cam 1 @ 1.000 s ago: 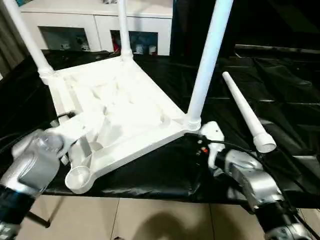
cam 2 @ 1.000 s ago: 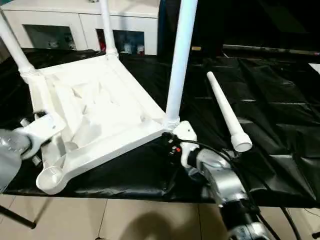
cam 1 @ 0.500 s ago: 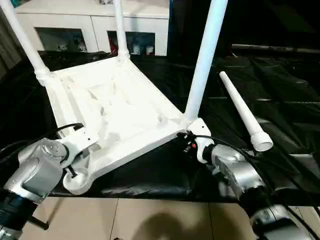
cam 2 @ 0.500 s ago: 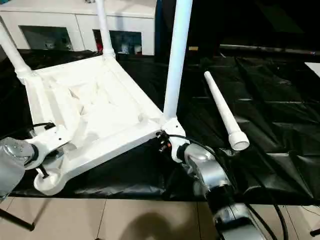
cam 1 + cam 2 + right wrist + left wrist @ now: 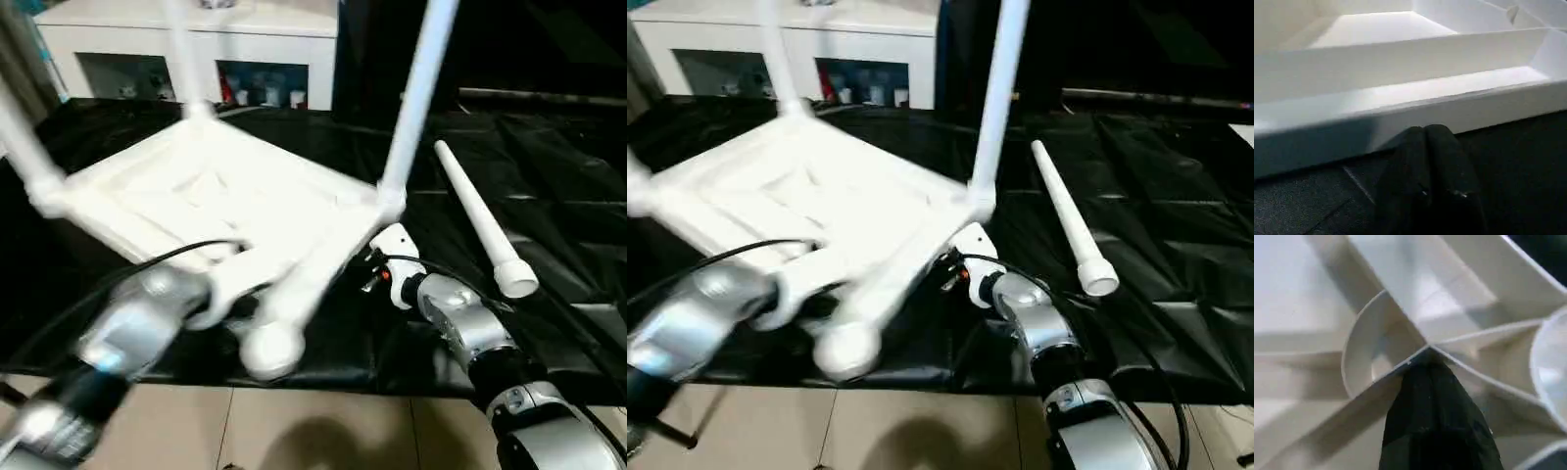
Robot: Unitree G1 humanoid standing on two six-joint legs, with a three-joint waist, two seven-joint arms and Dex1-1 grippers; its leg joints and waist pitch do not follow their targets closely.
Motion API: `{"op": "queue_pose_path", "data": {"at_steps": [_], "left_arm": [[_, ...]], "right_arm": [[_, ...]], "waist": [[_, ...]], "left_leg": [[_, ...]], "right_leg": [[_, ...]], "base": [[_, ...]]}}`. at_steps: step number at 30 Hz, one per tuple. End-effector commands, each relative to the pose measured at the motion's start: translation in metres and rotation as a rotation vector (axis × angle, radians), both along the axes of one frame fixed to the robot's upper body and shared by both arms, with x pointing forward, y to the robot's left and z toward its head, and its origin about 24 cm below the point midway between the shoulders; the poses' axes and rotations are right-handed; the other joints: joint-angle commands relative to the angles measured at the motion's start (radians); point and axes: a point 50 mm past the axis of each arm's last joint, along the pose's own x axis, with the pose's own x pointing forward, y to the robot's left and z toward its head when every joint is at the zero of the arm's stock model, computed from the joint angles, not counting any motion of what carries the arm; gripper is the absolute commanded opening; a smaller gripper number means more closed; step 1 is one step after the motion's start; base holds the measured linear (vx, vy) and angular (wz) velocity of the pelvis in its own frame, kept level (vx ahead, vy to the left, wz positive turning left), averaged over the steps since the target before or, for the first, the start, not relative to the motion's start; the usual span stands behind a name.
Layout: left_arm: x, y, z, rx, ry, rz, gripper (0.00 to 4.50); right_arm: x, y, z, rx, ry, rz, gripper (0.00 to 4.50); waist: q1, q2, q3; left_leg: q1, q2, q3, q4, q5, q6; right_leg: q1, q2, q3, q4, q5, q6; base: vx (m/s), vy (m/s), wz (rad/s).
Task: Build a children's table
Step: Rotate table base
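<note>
We saw a black-draped table w/ a white cabinet behind it and pale tile floor in front. The tabletop lay underside up on the near left part of the table, tilted, its near corner socket above the cloth just inside the table's near edge. Three legs stood up from it: one at the left corner, one at the far corner, one at the right corner. A fourth leg lay loose on the cloth to the right, wide end toward us, apart from the tabletop.

Left tool had its black fingers pressed together, tip against a rib crossing in the ribbed underside, just beside a round socket wall; we couldn't tell whether it gripped anything. Right tool was also closed, fingers together w/ nothing between them, tip at the lower edge of the tabletop's side wall, just above the black cloth. From the head, the right arm reached in under the right corner; the left arm was blurred.
</note>
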Motion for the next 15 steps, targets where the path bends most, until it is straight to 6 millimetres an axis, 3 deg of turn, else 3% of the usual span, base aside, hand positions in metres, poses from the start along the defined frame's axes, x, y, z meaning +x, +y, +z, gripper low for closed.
{"op": "queue_pose_path", "data": {"at_steps": [1, 5, 10, 13, 15], "left_arm": [[0.010, 0.001, 0.005, 0.027, -0.073, 0.001, 0.00], [0.041, -0.001, 0.002, 0.110, -0.224, 0.078, 0.00], [0.064, -0.006, 0.007, 0.118, -0.385, 0.182, 0.00], [0.073, -0.010, 0.010, 0.084, -0.446, 0.242, 0.00], [0.083, -0.017, 0.017, 0.005, -0.564, 0.332, 0.00]], "right_arm": [[0.005, 0.002, 0.009, 0.003, -0.038, 0.004, 0.07], [0.008, -0.014, 0.014, -0.021, -0.083, -0.121, 0.07], [0.014, -0.041, 0.021, -0.051, -0.114, -0.344, 0.07], [0.016, -0.053, 0.024, -0.047, -0.103, -0.429, 0.07], [0.020, -0.070, 0.032, 0.020, -0.092, -0.528, 0.07]], "waist": [[0.002, 0.008, -0.077], [0.004, 0.011, -0.074], [0.008, 0.007, -0.076], [0.011, 0.003, -0.080], [0.010, 0.014, -0.082]], "left_leg": [[0.014, 0.002, 0.003, -0.060, -0.169, 0.020], [0.022, 0.001, 0.003, -0.060, -0.208, 0.012], [0.020, 0.001, 0.000, -0.061, -0.207, -0.006], [0.016, -0.003, 0.001, -0.058, -0.183, 0.004], [0.014, -0.006, 0.000, -0.055, -0.166, 0.015]], "right_leg": [[0.059, -0.049, 0.038, -0.058, -0.045, -0.241], [0.053, -0.044, 0.039, -0.068, -0.097, -0.226], [0.056, -0.047, 0.037, -0.071, -0.133, -0.202], [0.061, -0.047, 0.037, -0.070, -0.103, -0.206], [0.062, -0.045, 0.036, -0.068, -0.059, -0.211]], "base": [[0.000, 0.000, 0.00], [0.000, 0.000, 0.00], [0.000, 0.000, 0.00], [0.000, 0.000, 0.00], [0.000, 0.000, 0.00]]}}
